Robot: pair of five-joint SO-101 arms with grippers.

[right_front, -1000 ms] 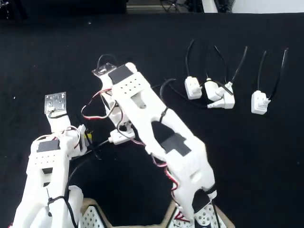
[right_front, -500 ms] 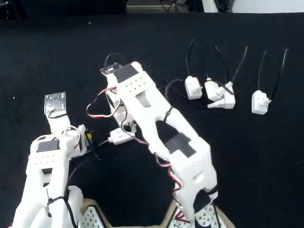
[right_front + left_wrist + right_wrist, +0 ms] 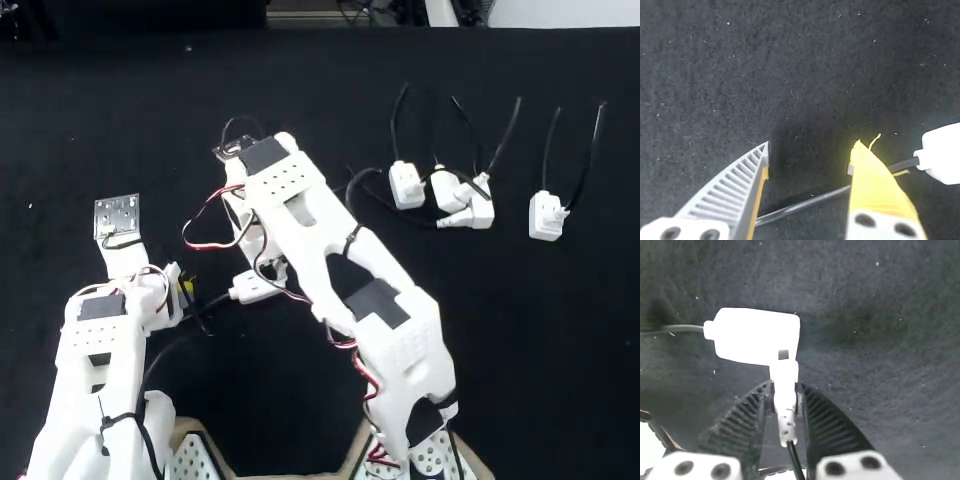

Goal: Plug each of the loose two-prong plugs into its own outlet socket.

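My right gripper (image 3: 784,386) is shut on a white two-prong plug (image 3: 784,405). The plug's front end is pressed against a white socket block (image 3: 752,335) lying on the black table. In the high view this block (image 3: 250,290) lies under the right arm (image 3: 330,260), which hides the gripper. My left gripper (image 3: 810,150) stands open just above the table beside the same block (image 3: 942,152). The block's black cable (image 3: 805,202) runs across between the left fingers.
At the back right lie several white plug-and-socket pieces (image 3: 406,184), (image 3: 462,198), (image 3: 545,215) with black cables looping away. The left arm (image 3: 100,340) sits at the near left. The black cloth (image 3: 120,110) covers the table.
The right arm's raised joint has shifted a little to the right, most of it before half a second ago. The left arm has not moved.
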